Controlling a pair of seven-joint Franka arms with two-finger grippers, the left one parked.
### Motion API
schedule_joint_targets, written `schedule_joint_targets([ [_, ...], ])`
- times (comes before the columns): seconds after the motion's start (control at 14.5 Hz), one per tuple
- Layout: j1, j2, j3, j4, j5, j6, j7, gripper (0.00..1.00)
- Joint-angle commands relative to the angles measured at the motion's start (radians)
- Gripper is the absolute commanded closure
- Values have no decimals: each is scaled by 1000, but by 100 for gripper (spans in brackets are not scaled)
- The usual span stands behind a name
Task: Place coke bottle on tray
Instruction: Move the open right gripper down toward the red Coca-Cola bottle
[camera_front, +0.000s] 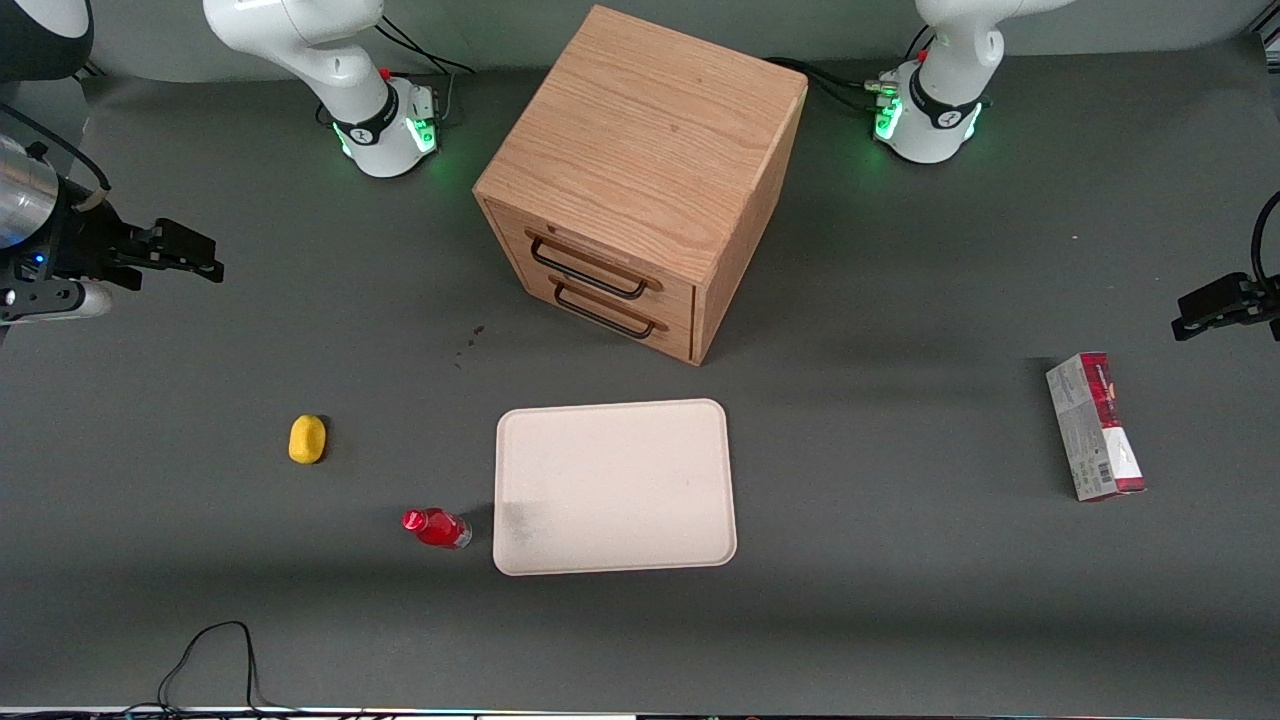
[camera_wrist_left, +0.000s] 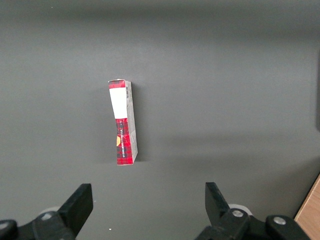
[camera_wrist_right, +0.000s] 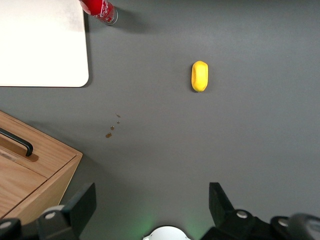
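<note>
1. A dark grey matte table surface fills nearly the whole front view, smooth and evenly coloured.
2. Along the top edge of the frame runs a paler grey-green band.
3. A wooden drawer cabinet in light oak grain stands in the upper middle of the frame, turned cornerwise to the camera. It has two drawers, each with a black bar handle.
4. Small brown specks dot the surface just beside the cabinet.
5. A black cable loops at the bottom edge of the frame, toward the working arm's end.
6. The light is soft and diffuse. Broad faint shadows cross the surface, and green glows tint it near the top edge.
</note>
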Motion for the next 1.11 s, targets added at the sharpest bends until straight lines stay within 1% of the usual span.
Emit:
schedule_joint_targets([
  [0.0,-1,67,10,85,22,-25,2,0],
  [0.14,28,145,36,180,22,-40,89,0],
  [0.35,84,284,92,324,19,-42,299,0],
  [0.48,110,345,112,385,17,-42,370,0],
  [0.83,113,366,112,382,16,-40,358,0],
  [1.04,108,447,109,385,11,-28,312,0],
])
